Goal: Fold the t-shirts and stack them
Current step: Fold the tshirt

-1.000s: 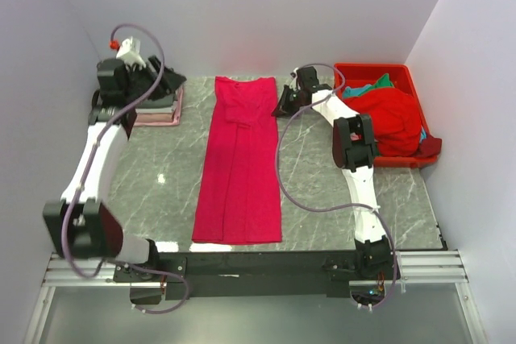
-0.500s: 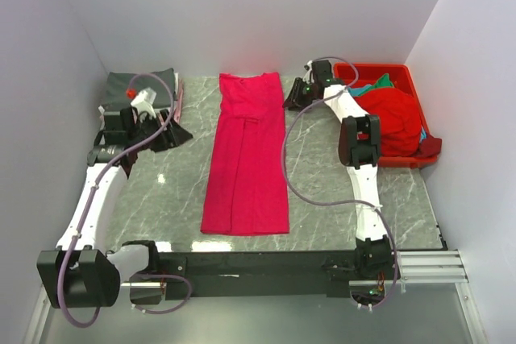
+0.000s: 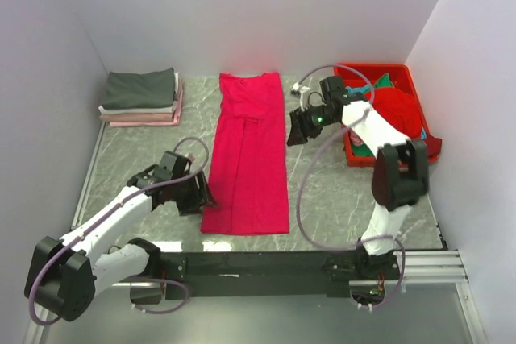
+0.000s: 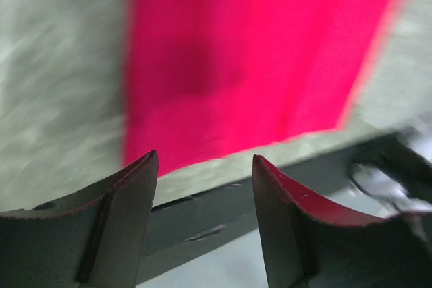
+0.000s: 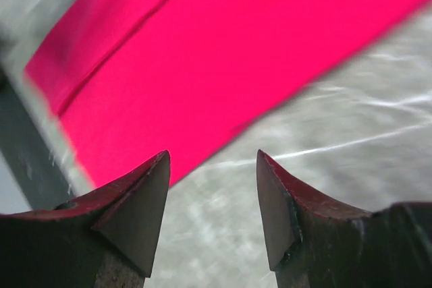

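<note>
Grey marble tabletop (image 3: 339,191) between pale walls carries the crimson-pink t-shirt (image 3: 246,159), folded lengthwise at its middle. Left hand (image 3: 196,196) hangs released near the shirt's near-left corner. Right hand (image 3: 297,129) hangs released beside its right edge.

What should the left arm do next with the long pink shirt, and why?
Probably lower the left gripper onto the near left corner of the crimson shirt and pinch it: the shirt lies as a long strip, not yet folded crosswise, and the open gripper hovers beside that corner.
</note>
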